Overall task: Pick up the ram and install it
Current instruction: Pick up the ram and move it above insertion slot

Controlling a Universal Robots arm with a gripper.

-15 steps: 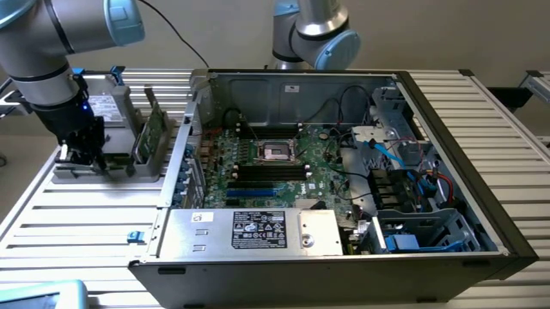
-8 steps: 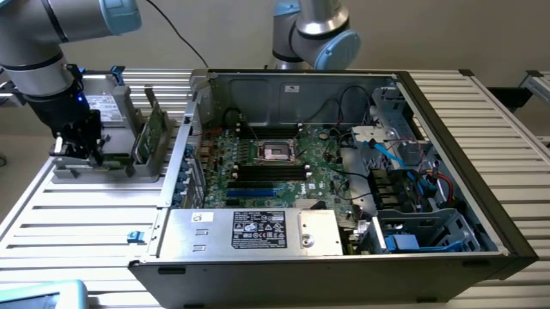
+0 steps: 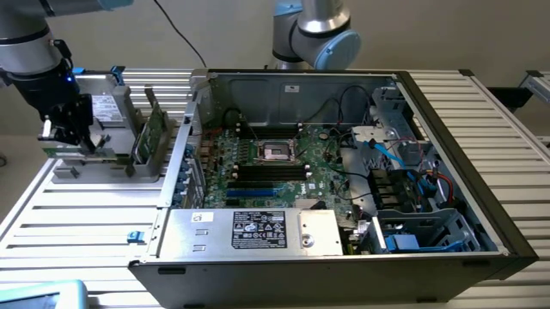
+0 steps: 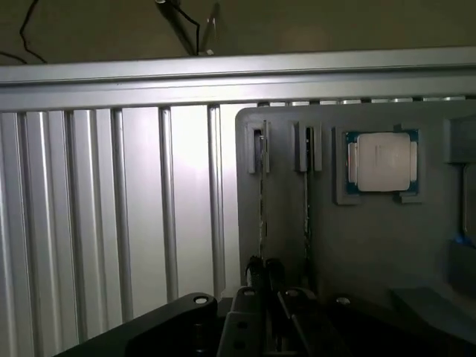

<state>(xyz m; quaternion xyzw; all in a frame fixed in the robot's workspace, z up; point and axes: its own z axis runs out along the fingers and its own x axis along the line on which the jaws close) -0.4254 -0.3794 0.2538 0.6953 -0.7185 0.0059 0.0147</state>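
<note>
The gripper (image 4: 264, 269), cut off at the picture's edge, hides the near end of the ram (image 4: 261, 208). The arm (image 3: 30, 58) runs past the exterior view's top. A blue-rimmed thing (image 3: 38, 295), perhaps a bin, is cropped at that view's lower left.

Computer case (image 3: 292, 96) sitting open on slatted table (image 3: 77, 225), toward exterior view's right. Motherboard (image 3: 266, 174) lying inside case, with power supply (image 3: 249, 230) sitting in front of it. Holder tray (image 3: 94, 174) resting on table just beside case, on exterior view's left. Ram (image 4: 260, 216) held in gripper, second stick (image 4: 306, 212) standing in tray slot, processor chip (image 4: 383, 161) lying in recess beside it. Gripper (image 4: 265, 269) hanging over tray, closed on ram.
</note>
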